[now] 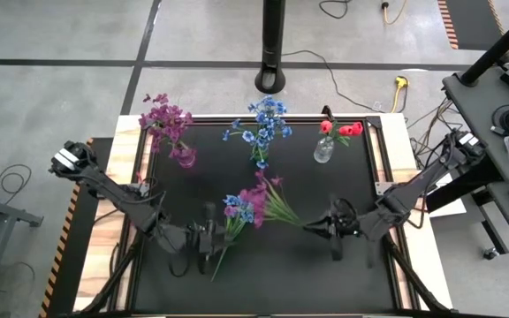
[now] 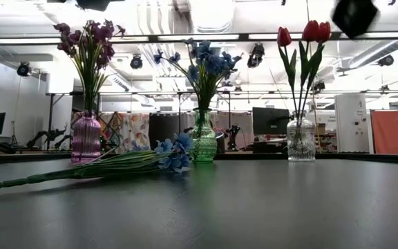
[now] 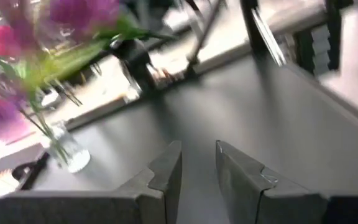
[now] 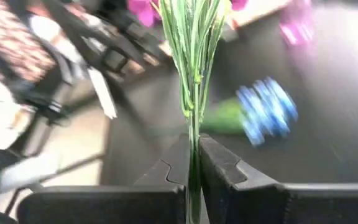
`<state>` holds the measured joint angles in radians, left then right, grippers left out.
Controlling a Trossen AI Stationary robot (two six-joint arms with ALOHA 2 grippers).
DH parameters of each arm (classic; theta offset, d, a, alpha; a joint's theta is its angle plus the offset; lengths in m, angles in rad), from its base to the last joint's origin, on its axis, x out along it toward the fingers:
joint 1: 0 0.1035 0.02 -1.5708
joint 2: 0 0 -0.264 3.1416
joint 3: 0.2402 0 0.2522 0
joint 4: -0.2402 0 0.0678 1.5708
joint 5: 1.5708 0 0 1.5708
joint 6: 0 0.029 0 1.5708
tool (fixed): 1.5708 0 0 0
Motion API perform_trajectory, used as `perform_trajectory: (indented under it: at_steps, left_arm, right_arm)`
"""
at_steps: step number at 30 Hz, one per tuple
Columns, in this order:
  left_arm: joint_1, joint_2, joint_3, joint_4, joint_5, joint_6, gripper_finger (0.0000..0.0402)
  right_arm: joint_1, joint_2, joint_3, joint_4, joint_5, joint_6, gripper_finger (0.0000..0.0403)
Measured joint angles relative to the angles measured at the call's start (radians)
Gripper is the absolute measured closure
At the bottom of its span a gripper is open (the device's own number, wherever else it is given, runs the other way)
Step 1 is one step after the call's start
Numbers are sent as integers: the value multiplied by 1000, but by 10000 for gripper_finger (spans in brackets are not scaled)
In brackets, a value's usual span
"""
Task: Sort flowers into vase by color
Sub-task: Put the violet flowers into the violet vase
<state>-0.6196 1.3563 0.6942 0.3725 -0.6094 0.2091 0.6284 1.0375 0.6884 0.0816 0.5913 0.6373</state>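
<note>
Purple spray point(image 1: 268, 196) is held by its green stems in the right end effector point(image 1: 312, 226), fingers point(image 4: 219, 168) pinched tight on the stems point(image 4: 193, 93), blooms pointing toward counter centre. Blue spray point(image 1: 235, 208) lies flat on the dark counter point(image 1: 325, 274) just beside it, blooms touching/overlapping the purple ones in high view; low view shows it lying w/ stems trailing off to one side point(image 2: 109, 164). Left end effector point(image 1: 208, 212) sits by the blue spray's stems, fingers point(image 3: 166, 174) apart w/ nothing between them. Along the far edge, 3 vases well apart: pink vase point(image 1: 185, 157) w/ purple blooms, green vase point(image 1: 262, 160) w/ blue blooms, clear vase point(image 1: 323, 150) w/ red buds, all upright. Black pole base point(image 1: 271, 81) on floor beyond counter.
</note>
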Motion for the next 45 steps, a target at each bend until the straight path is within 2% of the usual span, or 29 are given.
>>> perform_trajectory:
  at_steps: [3,6,9,11,15,19,25,29,32,41,43,45]
  left_arm:
    - [34,0,-28,168,1,14,319]
    - [75,0,-50,295,49,12,314]
    - [112,0,-75,389,108,-19,292]
    - [133,0,-79,438,129,-38,271]
    - [148,38,-65,515,130,-33,227]
    - [158,99,-7,534,131,-9,195]
    - [158,179,78,529,131,73,184]
    - [158,184,94,534,131,95,201]
    - [159,182,92,531,130,96,231]
    - [158,180,90,527,121,85,381]
    - [158,180,90,526,121,76,392]
    - [158,179,90,521,108,67,386]
  right_arm:
    - [-1,40,0,209,2,-239,385]
    - [-15,104,0,397,3,-446,385]
    - [-49,185,-1,607,-4,-604,385]
    - [-80,245,-1,737,-44,-681,385]
    - [-158,369,1,955,-164,-731,385]
    - [-228,500,28,1101,-347,-743,385]
    - [-276,605,79,1155,-372,-717,385]
    - [-278,633,83,1144,-390,-727,385]
    - [-280,634,84,1155,-392,-728,385]
    - [-282,634,84,1150,-382,-720,376]
    - [-282,634,84,1150,-382,-704,359]
    - [-282,634,84,1150,-382,-689,334]
